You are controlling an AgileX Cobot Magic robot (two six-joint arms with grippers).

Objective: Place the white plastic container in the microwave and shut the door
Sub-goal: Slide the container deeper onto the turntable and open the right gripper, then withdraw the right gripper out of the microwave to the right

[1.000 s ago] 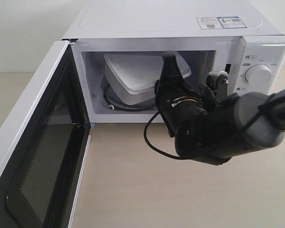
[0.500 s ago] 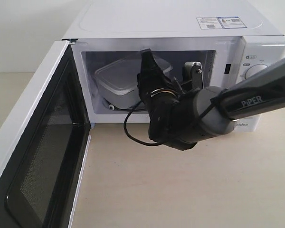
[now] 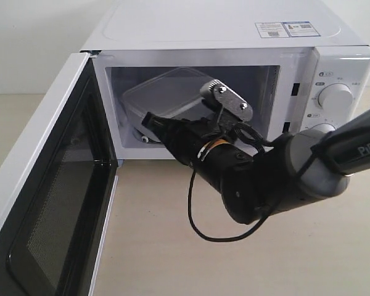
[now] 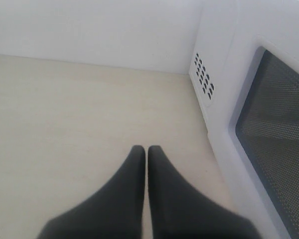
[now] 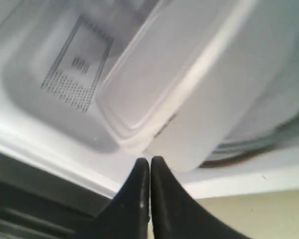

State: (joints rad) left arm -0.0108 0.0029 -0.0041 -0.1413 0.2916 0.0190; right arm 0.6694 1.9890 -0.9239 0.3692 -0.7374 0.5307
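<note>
Saw right gripper (image 3: 147,118) pressed together, empty, just near of container (image 3: 166,92) inside microwave (image 3: 234,24); left gripper (image 4: 147,149) likewise, beside open door (image 3: 49,185) on left

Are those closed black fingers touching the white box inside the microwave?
Cannot tell. In the right wrist view the fingers end right at the box corner, with neither gap nor contact plain.

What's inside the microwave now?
The white plastic container, on the turntable. The right gripper covers its lower front and much of the cavity floor.
</note>
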